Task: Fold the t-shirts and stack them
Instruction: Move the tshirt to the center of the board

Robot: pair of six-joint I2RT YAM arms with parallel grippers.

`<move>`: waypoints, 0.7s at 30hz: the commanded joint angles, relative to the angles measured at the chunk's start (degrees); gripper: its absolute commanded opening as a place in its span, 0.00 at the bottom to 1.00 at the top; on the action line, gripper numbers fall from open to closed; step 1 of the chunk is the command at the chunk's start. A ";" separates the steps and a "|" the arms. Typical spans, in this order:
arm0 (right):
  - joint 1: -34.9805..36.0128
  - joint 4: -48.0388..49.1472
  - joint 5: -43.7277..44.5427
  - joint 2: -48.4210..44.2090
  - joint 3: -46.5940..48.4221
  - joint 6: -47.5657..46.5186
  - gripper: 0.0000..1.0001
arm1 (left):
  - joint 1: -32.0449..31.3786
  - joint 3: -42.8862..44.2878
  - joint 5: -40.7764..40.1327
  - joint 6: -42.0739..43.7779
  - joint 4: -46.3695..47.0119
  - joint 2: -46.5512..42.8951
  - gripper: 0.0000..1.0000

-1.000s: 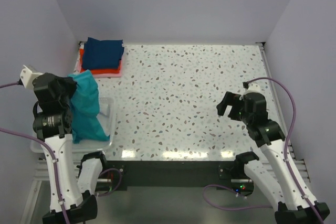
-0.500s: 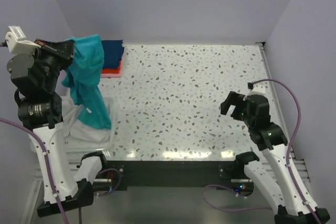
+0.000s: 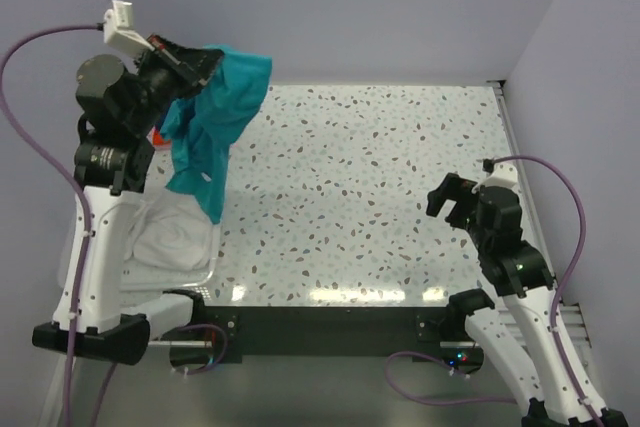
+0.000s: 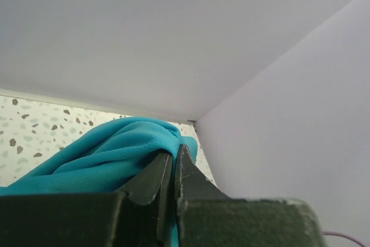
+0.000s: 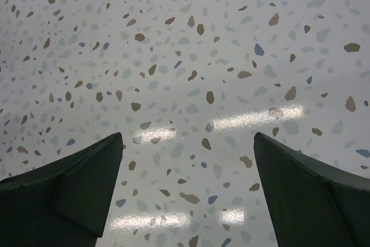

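My left gripper (image 3: 205, 65) is raised high over the table's far left and is shut on a teal t-shirt (image 3: 212, 122). The shirt hangs bunched from the jaws, and its lowest end (image 3: 212, 209) is near the basket. In the left wrist view the jaws (image 4: 173, 153) pinch the teal cloth (image 4: 110, 154) in the air. The folded stack is almost hidden behind the left arm; only an orange-red sliver (image 3: 157, 133) shows. My right gripper (image 3: 447, 197) is open and empty above bare tabletop, with its fingers wide apart in the right wrist view (image 5: 188, 136).
A white basket (image 3: 205, 269) stands at the near left edge beside the left arm's base. Walls close the table at the back and both sides. The speckled tabletop (image 3: 360, 167) stretches between the two arms.
My left gripper has lifted the teal t-shirt out of the basket, up and towards the far right, so it now hangs in the air. The right gripper has drifted slightly right.
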 commanded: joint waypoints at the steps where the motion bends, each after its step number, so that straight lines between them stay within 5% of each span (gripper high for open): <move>1: -0.05 1.25 2.12 0.03 1.35 -0.17 0.99 | -8.25 4.63 -6.04 3.35 3.29 4.30 0.00; 5: -0.05 0.90 2.38 -0.06 1.44 -0.34 0.99 | -20.10 6.92 -13.24 5.73 3.64 9.05 0.00; 16: -0.13 -0.77 7.47 -1.47 0.82 1.24 0.99 | -36.38 17.90 -13.79 10.05 3.38 23.63 0.00; 21: -0.14 -1.64 10.03 -1.47 1.00 2.03 0.99 | -38.50 17.50 -12.65 10.05 5.21 26.11 0.00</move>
